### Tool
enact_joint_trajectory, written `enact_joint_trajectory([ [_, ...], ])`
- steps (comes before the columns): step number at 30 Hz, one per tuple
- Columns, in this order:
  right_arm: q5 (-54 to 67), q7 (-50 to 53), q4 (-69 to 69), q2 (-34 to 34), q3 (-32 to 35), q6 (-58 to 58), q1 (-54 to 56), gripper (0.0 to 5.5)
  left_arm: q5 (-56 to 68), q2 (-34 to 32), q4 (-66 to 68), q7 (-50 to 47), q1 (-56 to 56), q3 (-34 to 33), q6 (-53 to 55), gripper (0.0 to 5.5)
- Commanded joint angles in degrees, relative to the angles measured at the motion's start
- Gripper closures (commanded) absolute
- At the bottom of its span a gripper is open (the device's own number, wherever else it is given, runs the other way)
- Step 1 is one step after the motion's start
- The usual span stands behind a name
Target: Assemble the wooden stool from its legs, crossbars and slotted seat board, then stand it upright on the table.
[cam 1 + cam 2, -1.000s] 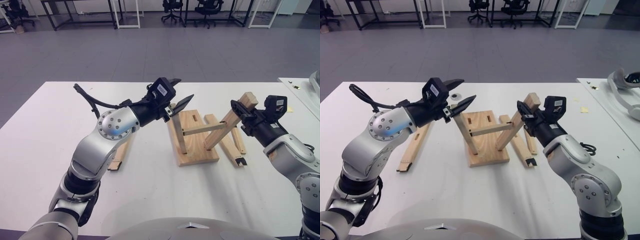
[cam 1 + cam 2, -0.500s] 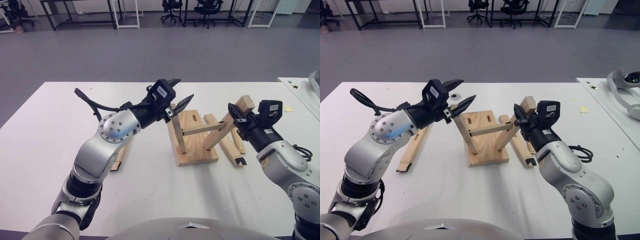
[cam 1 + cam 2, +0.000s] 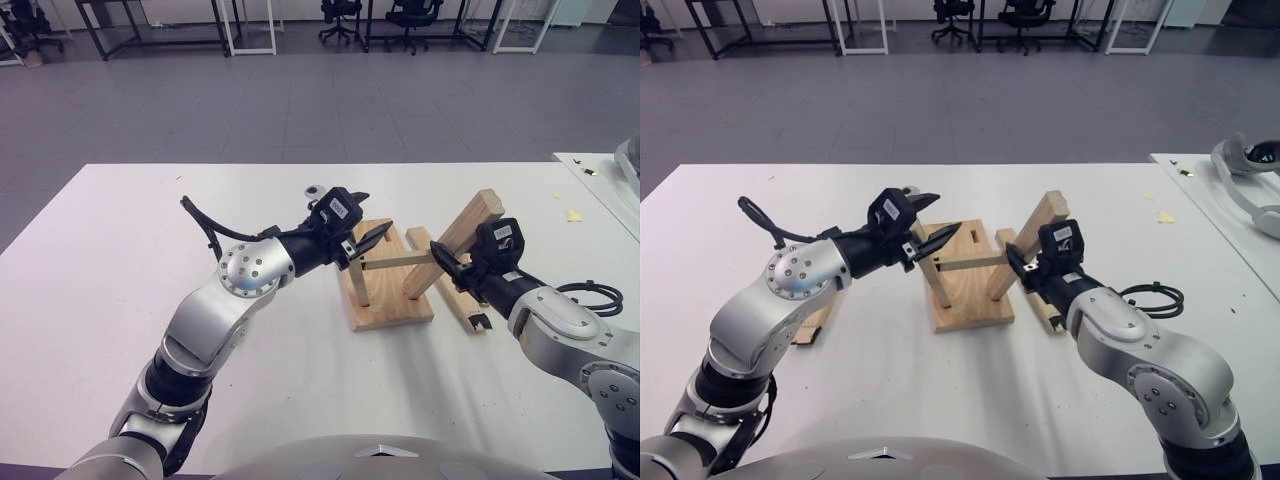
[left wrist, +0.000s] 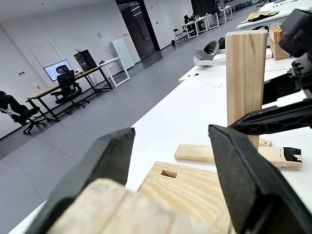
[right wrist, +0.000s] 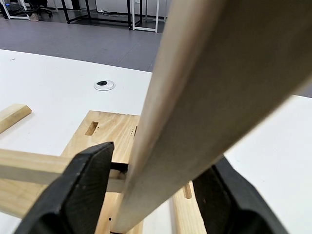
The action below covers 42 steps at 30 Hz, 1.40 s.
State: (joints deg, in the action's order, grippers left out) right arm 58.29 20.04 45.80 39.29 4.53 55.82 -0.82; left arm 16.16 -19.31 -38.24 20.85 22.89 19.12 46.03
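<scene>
- On the white table, the slotted seat board lies flat
- Over it tilts a frame: left leg, crossbar, right leg
- Left gripper is clamped on the left leg's top, right gripper on the right leg
- Probable step: seating the legs; their ends are already in the slots; next, press down

Head eyes share the table from above — wrist cameras sit close.

Seat board: pale yellow wood, fine lengthwise grain. Legs, crossbar: pale tan wood. Jaws: matte black. Desk: plain white. Floor: grey.
</scene>
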Motion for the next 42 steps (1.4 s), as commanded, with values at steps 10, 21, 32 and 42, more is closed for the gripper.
enact_joint_trajectory([
  [10, -16.3, -15.8, 1.4, -0.7, -0.3, -11.1, -0.4, 2.78, 13.2, 12.1, -4.7, -8.2, 11.7, -21.6, 1.6, 2.74],
  [21, -2.7, -26.2, -1.4, -0.2, 19.0, -21.1, 14.2, 2.78, 19.9, 6.2, -1.5, -17.8, 9.5, -37.9, 2.9, 2.74],
  [32, -7.8, -30.6, -18.2, -1.3, -2.7, -12.2, 8.3, 2.78, 14.7, 10.4, 13.7, -9.7, -1.6, -14.2, -5.0, 2.74],
  [42, 2.6, -22.3, -13.2, -8.0, 11.3, -16.2, 22.9, 2.78, 20.6, 7.8, 6.5, -7.1, 5.3, -23.1, -10.1, 2.74],
])
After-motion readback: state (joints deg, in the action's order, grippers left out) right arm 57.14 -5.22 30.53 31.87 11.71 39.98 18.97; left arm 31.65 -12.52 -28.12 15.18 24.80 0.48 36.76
